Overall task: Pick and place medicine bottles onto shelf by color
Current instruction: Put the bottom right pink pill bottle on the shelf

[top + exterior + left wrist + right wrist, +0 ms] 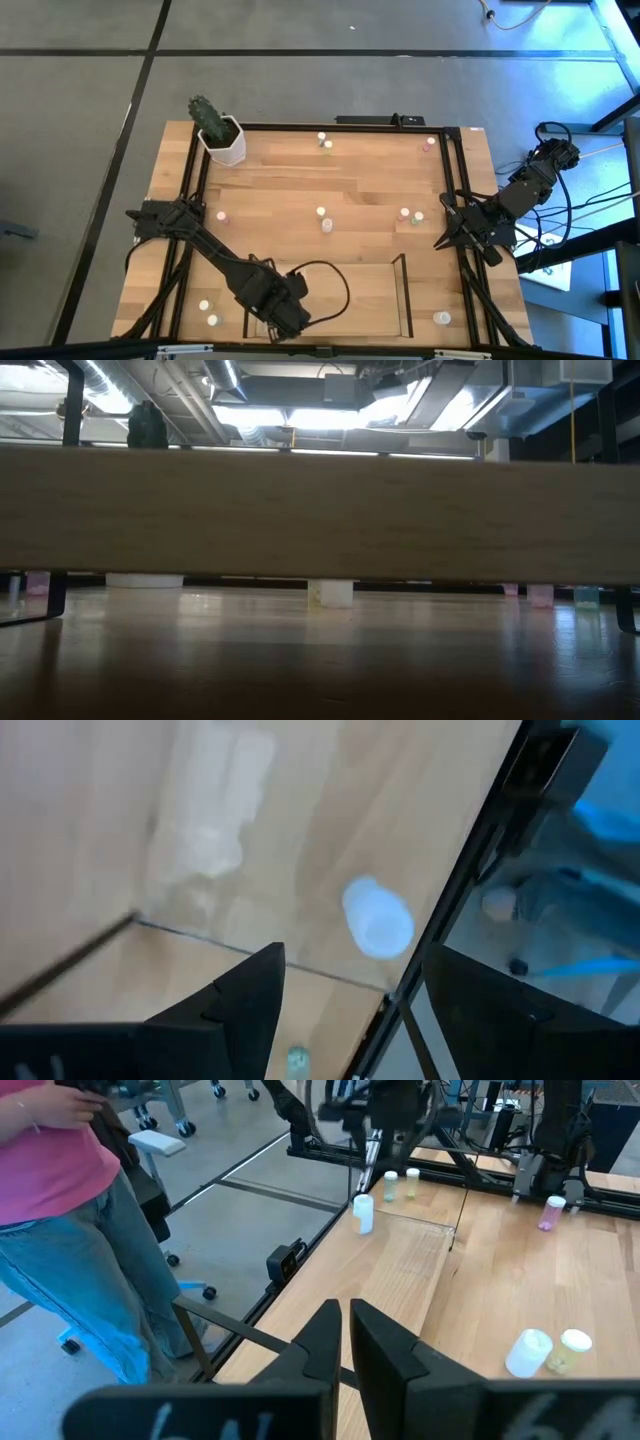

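Medicine bottles lie scattered over the wooden table, not yet sorted; a pair sits near the far edge, another pair near the middle, two more toward the right, one pinkish one on the left and two at the near-left corner; the shelf, a shallow clear-walled tray, lies at the near edge of the table, with one white bottle just outside its right wall; the left gripper is down over the tray's near-left corner, fingers part open and empty; its wrist view shows a white bottle standing just ahead of the parted fingers, close to the tray's clear wall and the black frame rail; my guess is that the partial opening is meant either to straddle that small cap or follows a release, and I cannot tell which; the right gripper waits at the right edge of the table, jaws closed on nothing, probably parked clear of the left arm's reach; a potted cactus stands at the far-left corner, apart from the work; a person in a pink top stands beyond the table
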Available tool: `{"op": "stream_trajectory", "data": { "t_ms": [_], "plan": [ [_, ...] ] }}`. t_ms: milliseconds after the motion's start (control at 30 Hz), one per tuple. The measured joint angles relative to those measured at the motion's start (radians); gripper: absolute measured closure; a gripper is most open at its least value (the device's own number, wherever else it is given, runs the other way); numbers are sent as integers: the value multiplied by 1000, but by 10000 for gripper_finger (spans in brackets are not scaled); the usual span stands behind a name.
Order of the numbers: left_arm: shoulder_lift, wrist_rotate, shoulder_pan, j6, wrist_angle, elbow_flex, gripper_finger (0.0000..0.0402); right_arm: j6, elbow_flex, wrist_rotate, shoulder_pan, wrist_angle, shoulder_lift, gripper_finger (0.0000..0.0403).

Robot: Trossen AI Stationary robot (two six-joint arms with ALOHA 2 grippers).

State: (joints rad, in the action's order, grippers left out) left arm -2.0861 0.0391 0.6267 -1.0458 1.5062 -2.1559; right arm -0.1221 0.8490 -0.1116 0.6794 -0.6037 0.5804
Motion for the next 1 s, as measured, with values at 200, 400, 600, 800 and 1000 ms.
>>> {"op": "stream_trajectory", "data": {
  "t_ms": [200,400,600,800,1000],
  "plan": [
    [0,27,-34,2,66,-114,171,0,0,0,0,0,0,373],
    [0,71,-86,61,65,-161,171,0,0,0,0,0,0,373],
    [17,73,-184,117,65,-166,171,0,0,0,0,1,0,373],
    [54,99,-292,194,65,-166,171,0,0,0,0,0,0,373],
    [79,188,-371,245,65,-166,171,0,0,0,0,0,0,373]
  ]
}}
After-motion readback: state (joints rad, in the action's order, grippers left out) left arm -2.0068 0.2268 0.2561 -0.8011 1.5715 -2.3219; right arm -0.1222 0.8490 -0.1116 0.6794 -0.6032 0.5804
